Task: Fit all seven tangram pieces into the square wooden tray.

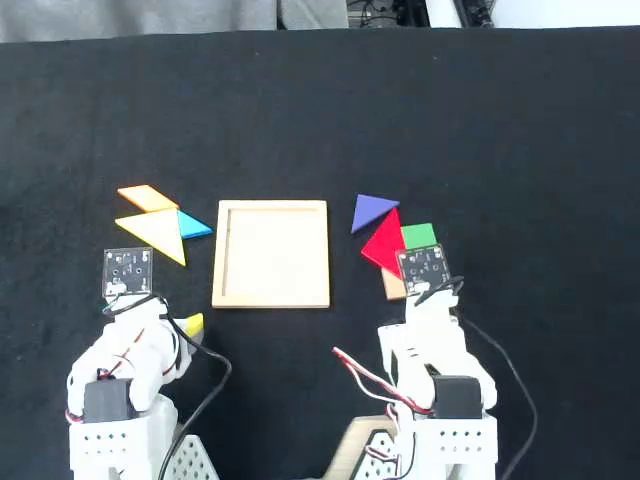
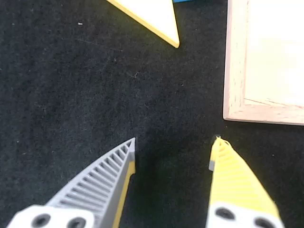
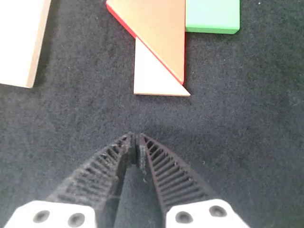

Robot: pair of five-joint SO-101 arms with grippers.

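Observation:
The square wooden tray (image 1: 270, 253) lies mid-table, its floor bare. To its left lie an orange parallelogram (image 1: 148, 197), a big yellow triangle (image 1: 152, 234) and a small blue triangle (image 1: 195, 227). On its right are a purple triangle (image 1: 372, 210), a red triangle (image 1: 385, 243), a green square (image 1: 419, 236) and a pale wood-coloured triangle (image 3: 154, 76). My left gripper (image 2: 173, 142) is open over bare cloth, just short of the tray's near corner (image 2: 235, 111). My right gripper (image 3: 135, 140) is shut and holds nothing, a little short of the pale triangle.
Black cloth covers the whole table. Both arm bases stand at the near edge, with loose cables (image 1: 365, 375) by the right one. The far half of the table is open cloth.

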